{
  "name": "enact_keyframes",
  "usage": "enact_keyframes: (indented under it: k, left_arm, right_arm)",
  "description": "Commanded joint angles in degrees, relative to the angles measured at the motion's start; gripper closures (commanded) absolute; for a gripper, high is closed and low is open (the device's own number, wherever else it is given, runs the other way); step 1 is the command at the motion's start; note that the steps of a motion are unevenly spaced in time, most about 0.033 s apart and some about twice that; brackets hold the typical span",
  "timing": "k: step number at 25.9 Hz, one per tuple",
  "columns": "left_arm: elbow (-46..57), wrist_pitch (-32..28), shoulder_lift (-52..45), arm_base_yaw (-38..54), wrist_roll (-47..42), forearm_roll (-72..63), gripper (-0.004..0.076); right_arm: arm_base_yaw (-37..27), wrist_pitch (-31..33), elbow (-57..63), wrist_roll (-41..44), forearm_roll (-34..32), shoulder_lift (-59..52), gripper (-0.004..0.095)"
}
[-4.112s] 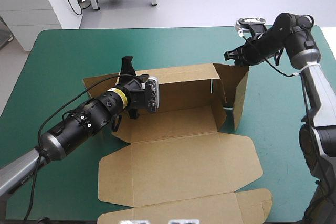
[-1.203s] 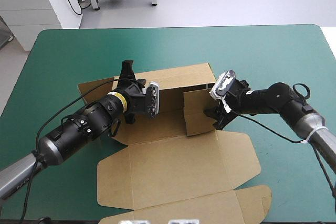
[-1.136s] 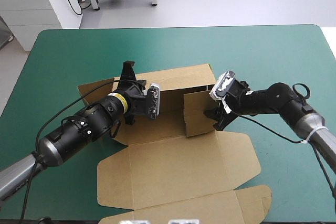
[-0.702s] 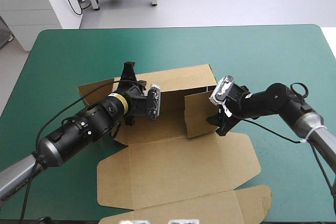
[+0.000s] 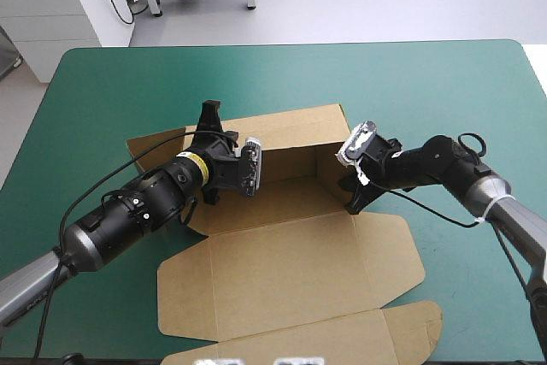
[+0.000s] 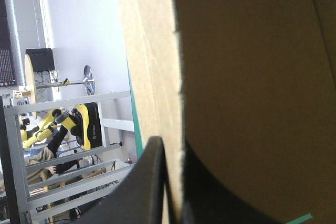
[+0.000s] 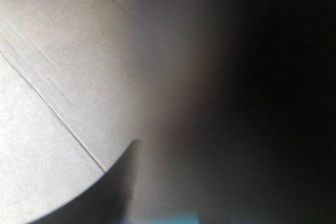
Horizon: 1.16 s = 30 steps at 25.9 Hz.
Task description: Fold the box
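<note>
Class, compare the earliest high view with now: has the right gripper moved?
Yes. The right gripper has come away from the table's far edge, nearer and leftward, down to the box's right end wall.

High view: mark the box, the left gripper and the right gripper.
box (image 5: 291, 271), high view, middle of the flat near panel.
left gripper (image 5: 208, 114), high view, tips clamped on the rear wall.
right gripper (image 5: 352, 197), high view, front end at the raised side wall.

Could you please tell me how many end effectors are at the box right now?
2. The left end effector grips the back wall of the box at its top edge; the right end effector is at the raised right wall.
</note>
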Motion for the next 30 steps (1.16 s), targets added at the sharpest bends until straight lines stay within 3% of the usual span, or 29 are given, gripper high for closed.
enact_keyframes:
  k: [1,6,9,16,19,29,30]
  left_arm:
    - [-0.39,-1.04,-0.43,-1.16,0.18,-3.24,0.0731]
    - [-0.39,-1.19,-0.43,-1.16,0.18,-4.69,0.0729]
    - [-0.39,-1.19,-0.43,-1.16,0.18,-5.49,0.0683]
    - [-0.73,-1.53,-1.8,-1.85,0.6,-5.34,0.0344]
    - [-0.7,-1.63,-3.43,-3.37,0.6,-5.34,0.0253]
    - [-0.86,-1.63,-9.41,-14.11,0.6,-5.34,0.0252]
    - [-1.12,-1.63,-9.53,-15.48,0.6,-5.34,0.0295]
  right_arm:
    - [1.62,2.71,-1.14,-0.6,3.05,-0.93,0.0929]
    - [1.62,3.73,-1.14,-0.51,4.78,-0.93,0.0928]
    - [1.62,3.73,-1.14,1.14,5.03,-0.93,0.0927]
    - [1.62,3.17,-1.5,5.67,3.86,-0.93,0.0927]
    - [1.62,0.96,-1.73,9.3,3.33,-0.93,0.0927]
    - [1.52,-2.5,-1.73,17.01,-1.94,-0.93,0.0927]
    - [1.52,-3.07,-1.73,17.41,-2.23,-0.93,0.0927]
